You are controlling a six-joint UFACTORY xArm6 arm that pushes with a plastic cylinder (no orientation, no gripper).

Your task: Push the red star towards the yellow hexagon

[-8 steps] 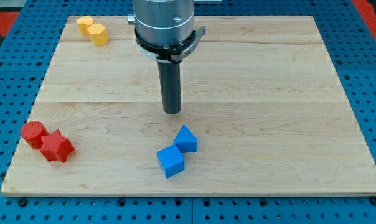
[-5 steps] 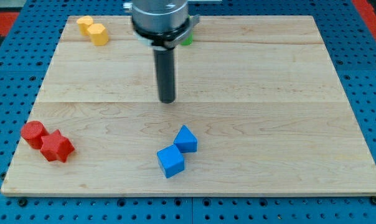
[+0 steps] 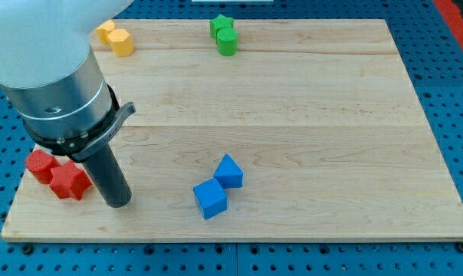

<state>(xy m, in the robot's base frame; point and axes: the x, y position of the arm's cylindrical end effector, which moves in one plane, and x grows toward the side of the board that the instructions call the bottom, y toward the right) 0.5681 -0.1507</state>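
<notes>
Jaws do not exist on this arm; it ends in a straight dark rod that holds nothing, and my tip (image 3: 118,202) rests on the pale wooden board (image 3: 308,130) in the lower left of the frame. That tip sits just beside the red star-shaped block (image 3: 70,182), on the star's right; whether they touch I cannot tell. Touching the star on its upper left is a red cylinder block (image 3: 41,165), just below the large grey metal housing of the arm (image 3: 59,92), which fills the upper left of the frame.

At the top left edge of the board lies the yellow hexagonal block (image 3: 122,42), with a second yellow block (image 3: 105,31) of unclear shape pressed against its upper left. These are well apart from the red star. Near the top centre, a green star-like block (image 3: 221,24) and a green cylinder (image 3: 228,43) sit together. In the lower middle, a blue cube (image 3: 210,198) touches a blue wedge-like block (image 3: 229,171).
</notes>
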